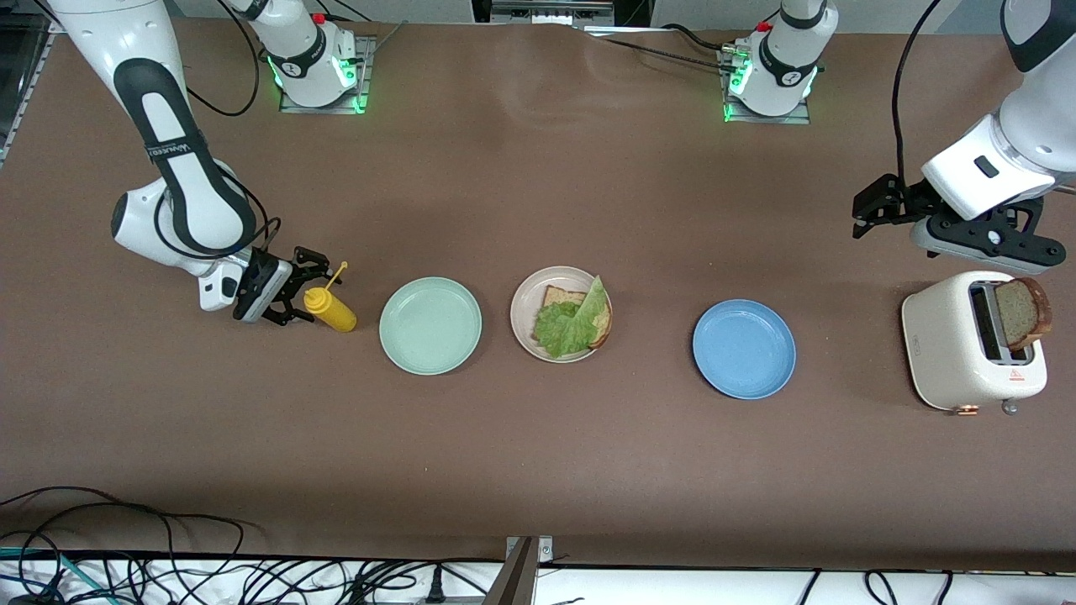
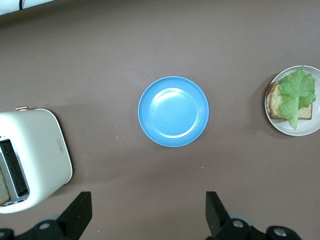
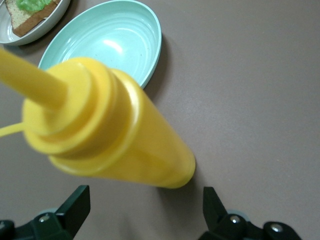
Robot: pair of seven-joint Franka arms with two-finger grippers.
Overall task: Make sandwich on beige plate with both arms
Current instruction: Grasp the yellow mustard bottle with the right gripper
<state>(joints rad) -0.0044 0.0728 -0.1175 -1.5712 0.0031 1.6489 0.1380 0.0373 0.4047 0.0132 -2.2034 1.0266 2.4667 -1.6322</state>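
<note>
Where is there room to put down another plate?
Bare brown table runs nearer the camera than the three plates. The round mint green plate and round blue plate hold nothing. It's crowded on the beige plate, under bread and lettuce.

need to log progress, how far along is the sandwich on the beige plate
Done: one bread slice with lettuce on it lies on the beige plate. In hand: nothing held; the open right gripper is beside the yellow bottle, and the open left gripper hovers near the toaster. Left: the second slice sits in the toaster.
</note>
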